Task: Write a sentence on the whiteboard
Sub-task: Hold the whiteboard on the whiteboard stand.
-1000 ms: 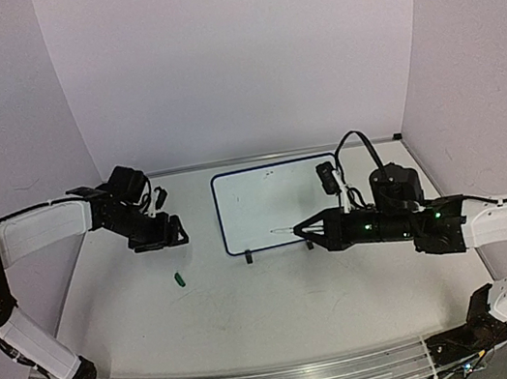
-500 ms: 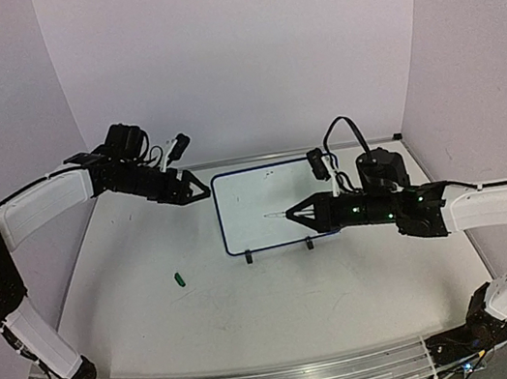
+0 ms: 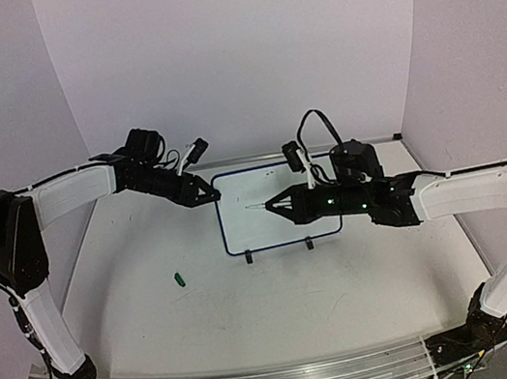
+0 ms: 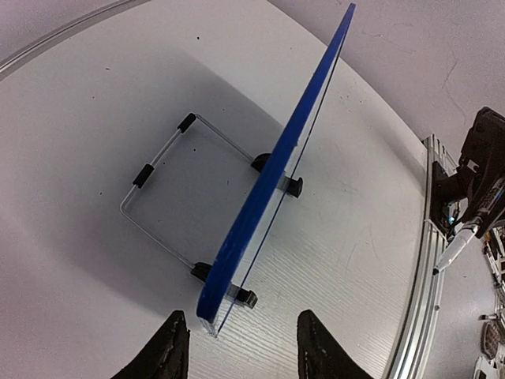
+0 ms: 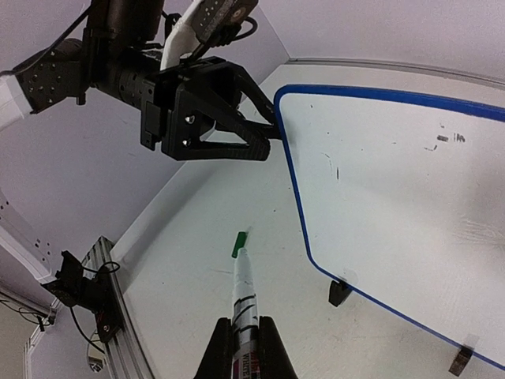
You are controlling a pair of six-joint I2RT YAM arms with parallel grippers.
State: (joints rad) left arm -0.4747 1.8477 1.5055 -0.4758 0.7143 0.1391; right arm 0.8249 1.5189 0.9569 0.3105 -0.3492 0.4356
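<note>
Writing has not begun; this is the set-up step. The whiteboard (image 3: 261,229) stands propped on a wire stand (image 4: 158,197) at the back middle of the desk (image 3: 256,317), blue-framed and blank but for a few faint specks. The left pincer (image 3: 207,196) straddles its upper left corner, released, fingers clear of the frame. The right pincer (image 3: 280,202) is clenched on an uncapped green pen (image 5: 243,288), tip short of the board. Next, probably: clamp the corner to steady it, then bring the tip onto the face to start the sentence.
</note>
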